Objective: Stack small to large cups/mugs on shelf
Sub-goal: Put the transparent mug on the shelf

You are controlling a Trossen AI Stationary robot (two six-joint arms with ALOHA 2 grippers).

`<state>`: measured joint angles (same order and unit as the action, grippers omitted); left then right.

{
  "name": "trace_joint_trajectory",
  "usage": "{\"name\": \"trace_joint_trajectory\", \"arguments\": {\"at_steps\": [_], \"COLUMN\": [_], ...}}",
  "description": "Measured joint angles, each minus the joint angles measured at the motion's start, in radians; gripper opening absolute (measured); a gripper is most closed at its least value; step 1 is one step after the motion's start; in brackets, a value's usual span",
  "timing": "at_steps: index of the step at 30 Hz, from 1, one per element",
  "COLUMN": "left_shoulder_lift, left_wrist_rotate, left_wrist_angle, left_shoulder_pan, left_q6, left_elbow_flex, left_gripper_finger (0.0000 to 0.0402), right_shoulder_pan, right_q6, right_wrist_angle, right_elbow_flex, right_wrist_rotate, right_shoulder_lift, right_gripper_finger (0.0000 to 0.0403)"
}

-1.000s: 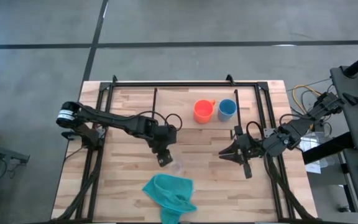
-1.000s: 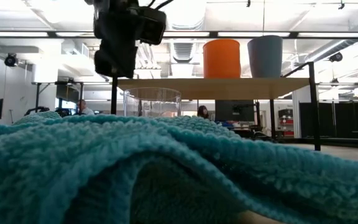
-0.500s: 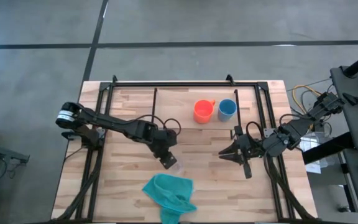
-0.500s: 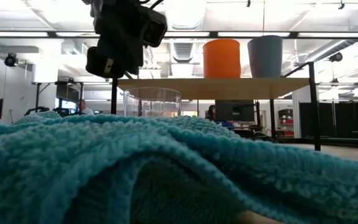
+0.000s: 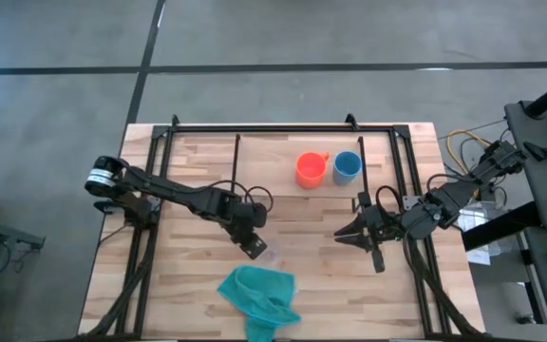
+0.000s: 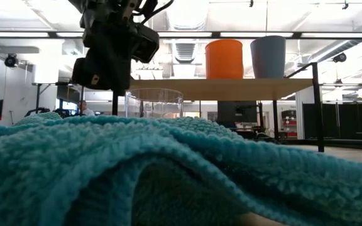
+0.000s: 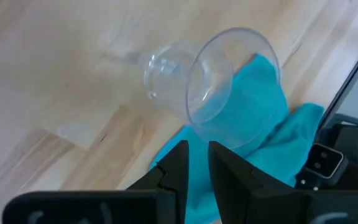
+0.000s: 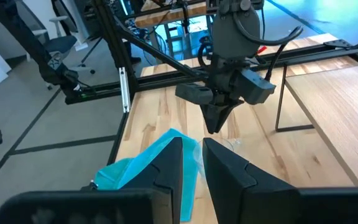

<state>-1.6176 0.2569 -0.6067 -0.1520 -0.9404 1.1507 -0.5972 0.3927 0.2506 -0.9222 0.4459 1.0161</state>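
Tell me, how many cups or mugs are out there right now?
3. An orange mug and a blue cup stand side by side on the shelf. A clear glass cup sits on the table beside the teal cloth, by the left gripper.

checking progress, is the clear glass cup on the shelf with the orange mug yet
No, the clear glass cup stands on the tabletop beside the teal cloth.
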Motion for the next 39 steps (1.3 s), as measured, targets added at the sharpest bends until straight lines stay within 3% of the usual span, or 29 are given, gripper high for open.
{"name": "trace_joint_trajectory", "arguments": {"at_steps": [16,27,34,39], "left_shoulder_lift": [-0.002,-0.142,-0.131,-0.091], "left_wrist_rotate": [-0.031,0.032,0.033,0.03], "left_wrist_angle": [0.043,0.101,0.097,0.075], "left_shoulder_pan": [0.001,-0.001,-0.001,0.002], "left_q6": [-0.023,-0.009,0.085,0.102], "left_elbow_flex": [-0.001,0.014,0.072,0.106], "left_gripper_finger": [0.0047,0.0047,0.0004,0.0001], "right_shoulder_pan": [0.0,0.0,0.0,0.0], "right_q6": [0.0,0.008,0.008,0.0], "right_wrist_angle": [0.001,0.0,0.001,0.008], "right_elbow_flex": [0.0,0.0,0.0,0.0], "right_wrist_rotate": [0.0,0.0,0.0,0.0], "right_shoulder_lift": [0.0,0.0,0.0,0.0], "right_gripper_finger": [0.0059,0.0059,0.0059,0.0059]}}
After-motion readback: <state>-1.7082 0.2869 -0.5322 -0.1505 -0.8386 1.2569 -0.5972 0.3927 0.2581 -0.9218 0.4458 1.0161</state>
